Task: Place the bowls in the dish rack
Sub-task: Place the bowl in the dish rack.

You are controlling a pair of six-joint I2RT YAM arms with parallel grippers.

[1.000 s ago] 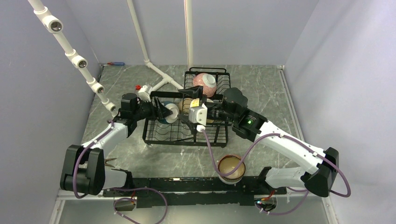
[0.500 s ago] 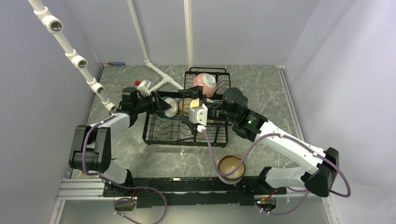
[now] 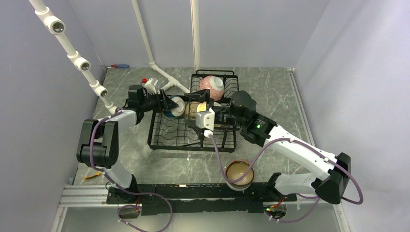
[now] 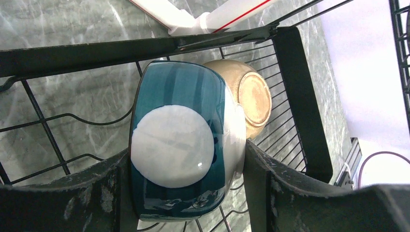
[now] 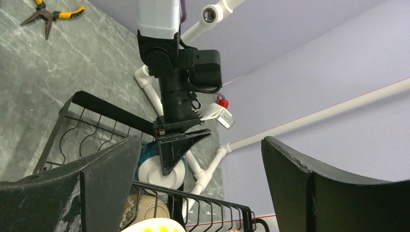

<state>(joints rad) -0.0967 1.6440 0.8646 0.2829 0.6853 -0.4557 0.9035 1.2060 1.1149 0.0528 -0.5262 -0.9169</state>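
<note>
Left jaws clamp a teal bowl (image 4: 179, 145) inside the rack (image 4: 302, 96); right jaws gape empty — releasing carelessly could knock the tan bowl (image 4: 251, 94) at two o'clock.

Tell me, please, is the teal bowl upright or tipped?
Tipped sideways: the teal bowl turns its white base toward the right gripper.

Left arm (image 3: 122, 117) carried teal bowl (image 3: 176, 107) forward; elbow swung forward.
</note>
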